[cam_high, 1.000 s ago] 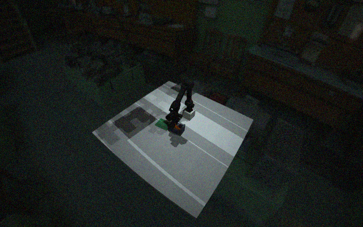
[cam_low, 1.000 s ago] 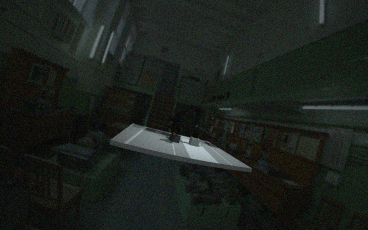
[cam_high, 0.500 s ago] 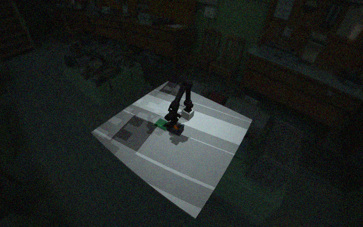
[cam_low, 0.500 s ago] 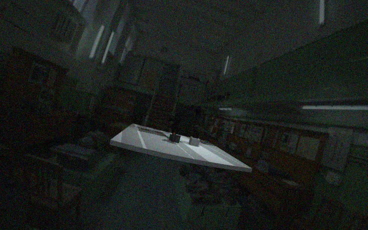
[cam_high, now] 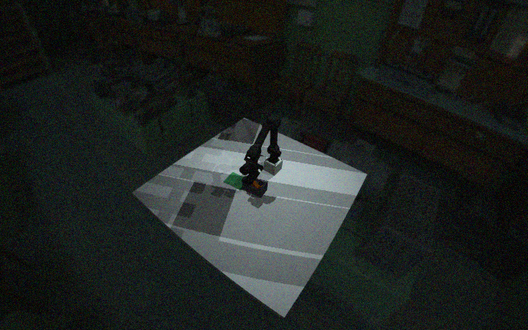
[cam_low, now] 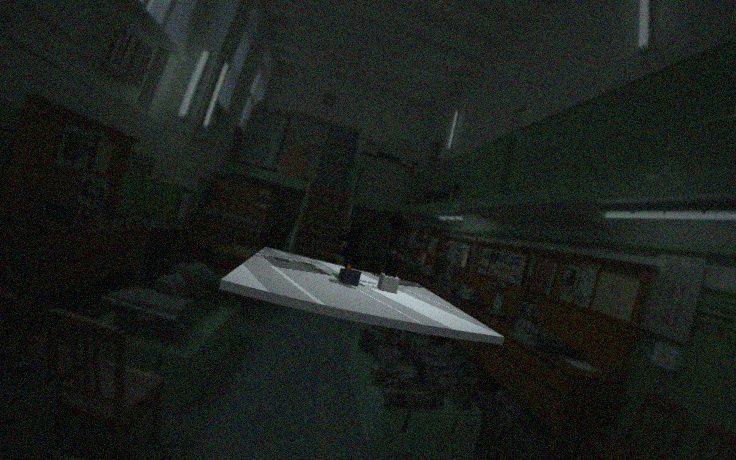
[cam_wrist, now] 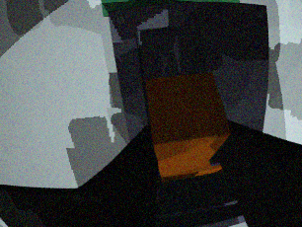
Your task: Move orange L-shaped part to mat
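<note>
Top view: the orange part (cam_high: 257,184) (cam_low: 349,266) (cam_wrist: 188,106) sat in the tray (cam_high: 260,193) (cam_low: 350,277) (cam_wrist: 242,94), green mat (cam_high: 234,180) (cam_wrist: 173,2) just beside. Exterior: orange poked above the rim, pincer too dark. Wrist: the pincer (cam_wrist: 182,129) was clamped on the part, long axis running between the fingers toward the mat, basically.

A dim, classroom-like room: a green board-like panel (cam_high: 346,26) at upper right in the top view, wooden chair (cam_low: 108,374) at lower left in the exterior.

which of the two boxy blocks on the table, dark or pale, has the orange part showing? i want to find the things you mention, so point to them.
The dark one, the tray (cam_high: 261,191) (cam_low: 350,278), beside the green mat (cam_high: 233,180); the pale block (cam_high: 273,167) (cam_low: 388,283) shows no orange.
</note>
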You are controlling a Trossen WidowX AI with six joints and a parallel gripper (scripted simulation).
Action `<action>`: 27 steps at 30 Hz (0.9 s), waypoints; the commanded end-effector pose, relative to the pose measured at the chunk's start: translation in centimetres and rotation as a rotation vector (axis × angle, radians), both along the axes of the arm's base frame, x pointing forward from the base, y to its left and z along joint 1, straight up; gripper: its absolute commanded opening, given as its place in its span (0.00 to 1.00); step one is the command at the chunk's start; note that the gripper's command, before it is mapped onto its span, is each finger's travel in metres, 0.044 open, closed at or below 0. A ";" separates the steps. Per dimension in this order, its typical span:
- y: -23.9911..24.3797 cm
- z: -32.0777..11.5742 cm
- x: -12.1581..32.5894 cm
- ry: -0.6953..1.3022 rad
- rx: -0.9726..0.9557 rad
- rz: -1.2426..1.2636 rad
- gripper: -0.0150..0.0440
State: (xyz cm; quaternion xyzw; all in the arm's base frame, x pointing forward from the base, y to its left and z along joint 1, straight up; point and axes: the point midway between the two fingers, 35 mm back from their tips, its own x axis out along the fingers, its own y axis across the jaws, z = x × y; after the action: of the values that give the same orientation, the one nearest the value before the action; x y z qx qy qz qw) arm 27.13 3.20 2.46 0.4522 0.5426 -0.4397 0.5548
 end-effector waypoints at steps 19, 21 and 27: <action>0.0 3.6 0.0 -0.003 -0.002 -0.006 0.25; 0.0 4.0 -0.1 -0.003 -0.002 -0.006 0.25; 0.0 4.9 -0.1 -0.003 -0.002 -0.006 0.25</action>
State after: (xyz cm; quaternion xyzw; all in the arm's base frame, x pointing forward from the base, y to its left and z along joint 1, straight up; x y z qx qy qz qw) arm 27.03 3.08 6.68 0.4502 0.5413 -0.4424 0.5554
